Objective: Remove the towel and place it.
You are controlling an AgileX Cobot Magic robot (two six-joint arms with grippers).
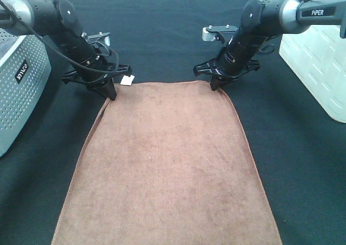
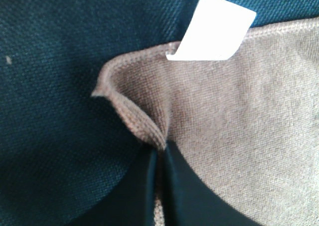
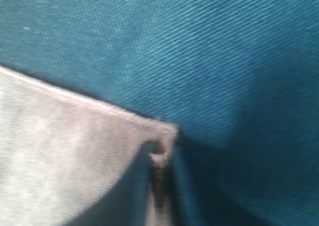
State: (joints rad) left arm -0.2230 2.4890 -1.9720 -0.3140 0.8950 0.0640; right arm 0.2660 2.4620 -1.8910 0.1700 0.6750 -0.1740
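The reddish-brown towel (image 1: 167,164) lies spread flat on the black table covering, reaching from mid-table to the front edge of the exterior view. Its white tag (image 1: 126,81) sits at the far left corner. My left gripper (image 1: 111,93) is shut on that far left corner; in the left wrist view the hem (image 2: 134,117) bunches up between the dark fingers (image 2: 182,191), next to the tag (image 2: 212,29). My right gripper (image 1: 216,85) is shut on the far right corner; the right wrist view shows the corner (image 3: 162,143) pinched between its fingers (image 3: 137,196).
A grey perforated basket (image 1: 19,88) stands at the left edge. A white container (image 1: 319,66) stands at the right edge. The black table covering (image 1: 162,28) stretches behind and to both sides of the towel.
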